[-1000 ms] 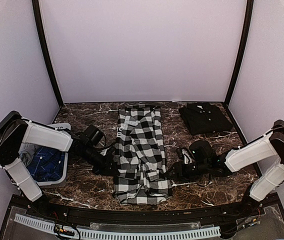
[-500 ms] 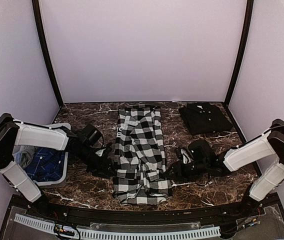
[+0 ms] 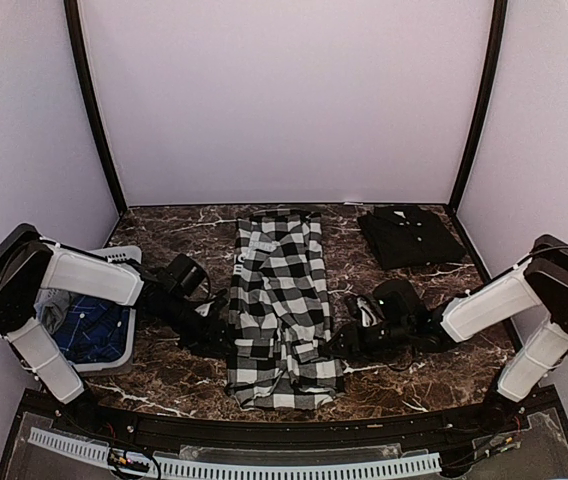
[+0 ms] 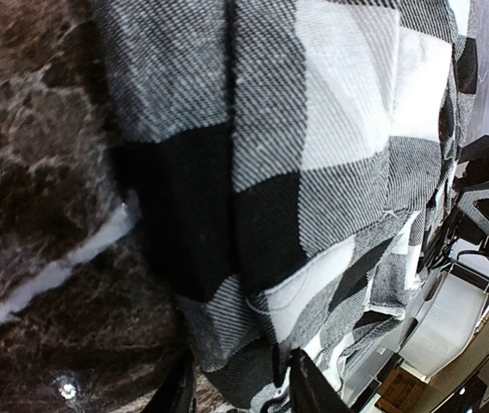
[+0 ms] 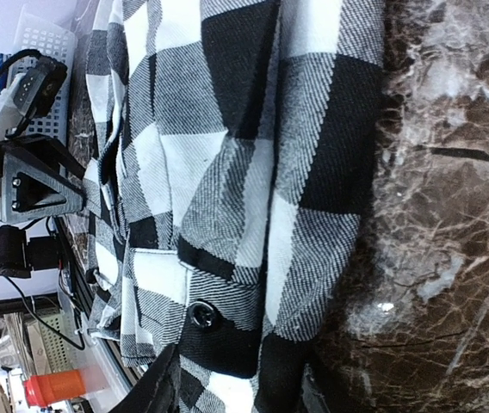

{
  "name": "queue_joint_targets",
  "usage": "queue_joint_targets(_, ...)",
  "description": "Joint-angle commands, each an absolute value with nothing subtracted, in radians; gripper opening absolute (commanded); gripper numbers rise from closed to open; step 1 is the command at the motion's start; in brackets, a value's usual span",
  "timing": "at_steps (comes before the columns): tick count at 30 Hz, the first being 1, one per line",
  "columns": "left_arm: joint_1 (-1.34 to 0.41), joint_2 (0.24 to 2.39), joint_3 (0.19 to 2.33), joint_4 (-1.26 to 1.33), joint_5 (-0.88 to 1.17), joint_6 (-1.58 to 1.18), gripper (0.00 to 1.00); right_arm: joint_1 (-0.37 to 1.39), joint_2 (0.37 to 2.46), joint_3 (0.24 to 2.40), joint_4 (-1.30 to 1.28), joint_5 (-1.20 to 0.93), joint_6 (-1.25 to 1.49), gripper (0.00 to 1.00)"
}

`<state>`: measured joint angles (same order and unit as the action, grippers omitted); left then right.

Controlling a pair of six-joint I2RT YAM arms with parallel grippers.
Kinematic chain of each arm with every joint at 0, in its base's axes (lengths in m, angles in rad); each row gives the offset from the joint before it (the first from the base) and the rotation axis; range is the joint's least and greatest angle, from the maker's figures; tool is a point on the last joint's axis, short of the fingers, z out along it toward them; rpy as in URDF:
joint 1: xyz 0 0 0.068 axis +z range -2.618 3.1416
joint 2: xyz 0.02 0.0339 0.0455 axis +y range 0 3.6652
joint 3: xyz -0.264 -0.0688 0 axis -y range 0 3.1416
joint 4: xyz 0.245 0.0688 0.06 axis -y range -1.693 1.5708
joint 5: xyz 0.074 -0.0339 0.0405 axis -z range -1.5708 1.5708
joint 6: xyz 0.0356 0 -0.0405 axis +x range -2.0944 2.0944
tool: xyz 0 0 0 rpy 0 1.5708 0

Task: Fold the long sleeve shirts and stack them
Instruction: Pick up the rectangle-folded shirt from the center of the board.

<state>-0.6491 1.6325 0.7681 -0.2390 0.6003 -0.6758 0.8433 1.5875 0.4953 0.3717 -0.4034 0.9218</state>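
Your left tool (image 4: 238, 391) at 9 o'clock and right tool (image 5: 236, 391) at 3 sit parted astride the side edges of the checked shirt (image 3: 282, 300), lying mid surface (image 3: 414, 385), so this looks like the fold: pinch both edges, then carry the hem toward 12.

Your black-and-white check shirt (image 3: 282, 305) lies flat at the middle of the table. It is folded lengthwise into a long narrow strip that runs from 12 o'clock to 6 o'clock. A black band with white lettering (image 3: 241, 262) runs along its 9 o'clock edge, in the far half. The far end lies smooth and straight. The near end, at 6 o'clock, spreads wider and is rumpled, with loose layers overlapping. Up close you see the woven checks (image 4: 313, 172), stacked fold edges (image 5: 227, 172) and one dark button (image 5: 200, 314). Your black shirt (image 3: 409, 235) lies folded into a compact rectangle at 1 o'clock, well apart from the check one.
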Motion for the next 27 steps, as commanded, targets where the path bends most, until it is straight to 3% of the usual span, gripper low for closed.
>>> queue_joint_targets(1, -0.656, 1.649, 0.749, -0.211, 0.619, -0.687, 0.32, 0.839, 1.631, 0.485, 0.347, -0.411, 0.924, 0.4)
queue_joint_targets(12, -0.69, 1.682, 0.722, -0.154, 0.66, -0.738, 0.19, 0.839, 1.658, 0.466, 0.417, -0.444, 0.947, 0.31)
queue_joint_targets(22, -0.691, 1.648, 0.724, -0.132, 0.717, -0.763, 0.01, 0.839, 1.635, 0.464, 0.454, -0.467, 0.967, 0.07)
queue_joint_targets(27, -0.69, 1.617, 0.73, -0.136, 0.736, -0.776, 0.0, 0.839, 1.599, 0.466, 0.456, -0.472, 0.976, 0.0)
